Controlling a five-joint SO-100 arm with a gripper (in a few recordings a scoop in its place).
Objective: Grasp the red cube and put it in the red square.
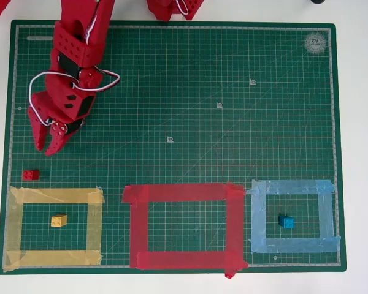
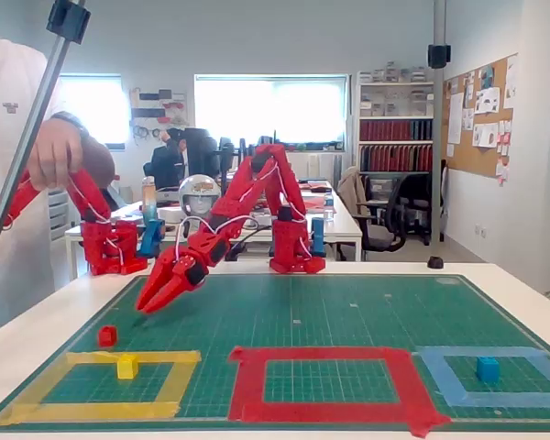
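- gripper (image 1: 49, 146): fingers parted a little at the tips, holding nothing; hangs above the mat, tips aimed down toward the near-left corner in the fixed view (image 2: 149, 302).
- red cube (image 1: 30, 174): sits on the mat just beyond the tips, near-left in the overhead view, clear of the fingers. In the fixed view (image 2: 107, 335) it lies just outside the far edge of the yellow tape outline (image 1: 17, 226), not on the tape as far as I can tell.
- Step, my read: approach before the grasp; cube not yet picked.
- Next move likely needs: tips lower and further toward the cube, a wider opening to straddle it, then close. Small block, so alignment is tight.
- After that: carry right to the red square (image 1: 138, 226), which is the next outline over, and release inside the tape.
- red square: interior bare, only green mat (image 1: 184, 92) inside.
- yellow tape outline: holds a yellow block (image 1: 59, 220), roughly central.
- light blue tape outline (image 1: 257, 220), far right: holds a blue block (image 1: 286, 222), roughly central.
- Risk, my guess: a nudge pushes the cube onto the yellow tape.
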